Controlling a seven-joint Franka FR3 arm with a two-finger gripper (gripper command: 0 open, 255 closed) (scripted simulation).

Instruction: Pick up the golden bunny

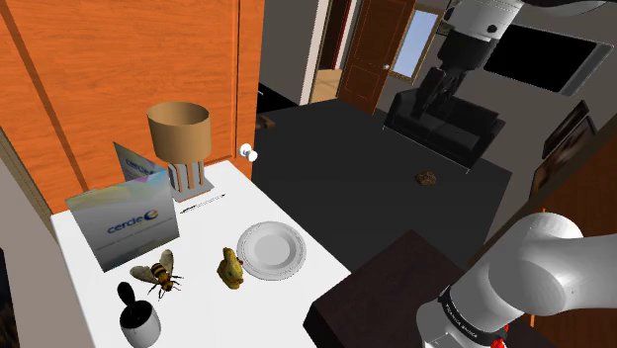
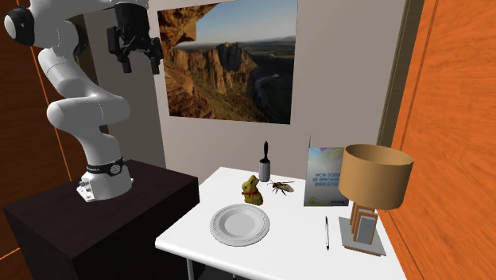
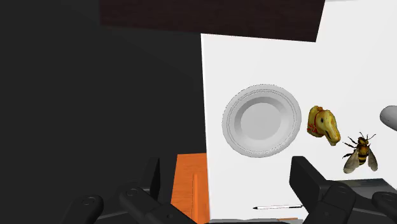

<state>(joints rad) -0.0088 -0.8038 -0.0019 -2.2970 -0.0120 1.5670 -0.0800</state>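
Hanging high above everything, our hand (image 2: pixel 133 57) has its two black fingers spread apart, well clear of the white desk (image 2: pixel 294 239) far below it. Looking down from the hand, we see the desk's straight edge passing under the gap between the fingers. On one side of that edge lies open dark floor (image 3: pixel 95 95), on the other the desk top. The dark stand (image 3: pixel 210 19) sits just beside the desk's end.

Below the hand we count one golden bunny (image 3: pixel 322 124), one white plate (image 3: pixel 261 119), one bee figure (image 3: pixel 359 153), one pen (image 3: pixel 277 207), one lamp (image 2: pixel 373 191), one printed card (image 2: pixel 324 175) and one white cylinder with a black handle (image 1: pixel 135 316).

The plate sits nearest the edge under the hand, and its hollow shows plain white. The bunny stands just beside the plate's rim, on the side away from that edge, with the bee just past it. Lamp and card stand at the desk's end farthest from the stand, near the orange wall (image 2: pixel 461 119).
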